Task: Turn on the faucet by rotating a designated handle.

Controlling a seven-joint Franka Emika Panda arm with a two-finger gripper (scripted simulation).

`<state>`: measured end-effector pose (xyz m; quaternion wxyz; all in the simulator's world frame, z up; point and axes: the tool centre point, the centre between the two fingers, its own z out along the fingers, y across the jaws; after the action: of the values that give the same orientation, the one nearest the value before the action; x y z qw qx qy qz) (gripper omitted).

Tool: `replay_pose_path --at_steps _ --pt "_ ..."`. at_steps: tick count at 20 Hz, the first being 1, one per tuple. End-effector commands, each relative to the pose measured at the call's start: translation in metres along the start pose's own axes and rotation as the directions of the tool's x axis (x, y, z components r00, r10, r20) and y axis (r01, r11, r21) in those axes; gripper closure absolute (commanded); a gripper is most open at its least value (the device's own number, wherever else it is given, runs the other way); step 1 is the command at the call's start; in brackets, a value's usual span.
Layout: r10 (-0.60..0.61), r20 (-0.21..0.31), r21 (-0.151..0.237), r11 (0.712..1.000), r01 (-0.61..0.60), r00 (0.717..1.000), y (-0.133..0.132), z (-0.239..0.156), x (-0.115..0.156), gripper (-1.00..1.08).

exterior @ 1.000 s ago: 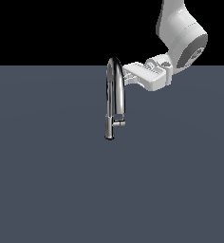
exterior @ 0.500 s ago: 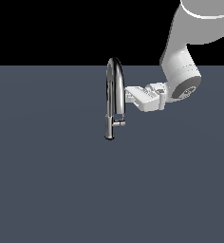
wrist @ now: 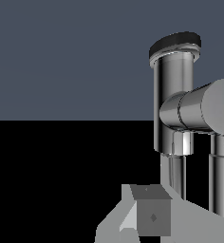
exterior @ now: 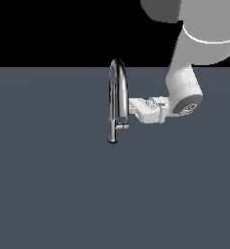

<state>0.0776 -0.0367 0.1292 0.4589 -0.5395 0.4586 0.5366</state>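
The chrome gooseneck faucet [exterior: 118, 92] stands on the dark grey surface in the middle of the exterior view. Its short handle [exterior: 123, 126] sticks out from the lower stem toward the exterior view's right. My gripper [exterior: 132, 106] lies level, just right of the faucet and a little above the handle, with its tips close to the spout. Its fingers look pressed together and hold nothing. In the wrist view the stem [wrist: 172, 95] and the handle [wrist: 201, 110] stand in the right half of the frame, close ahead of the gripper [wrist: 143, 211].
The flat dark grey surface [exterior: 53, 185] stretches all around the faucet. The white arm [exterior: 185, 92] rises at the exterior view's upper right.
The arm has come down, and the gripper has dropped from beside the top of the spout to mid-stem height, staying just right of the faucet. The faucet and handle have not moved.
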Motion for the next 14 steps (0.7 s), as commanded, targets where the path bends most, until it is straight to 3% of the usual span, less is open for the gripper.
replay_pose_path --at_steps 1,14 --pt "0.001 0.002 0.003 1.000 -0.001 1.000 -0.001 0.001 0.000 1.08" --pt "0.001 0.002 0.003 1.000 -0.001 1.000 0.020 0.000 -0.004 1.08"
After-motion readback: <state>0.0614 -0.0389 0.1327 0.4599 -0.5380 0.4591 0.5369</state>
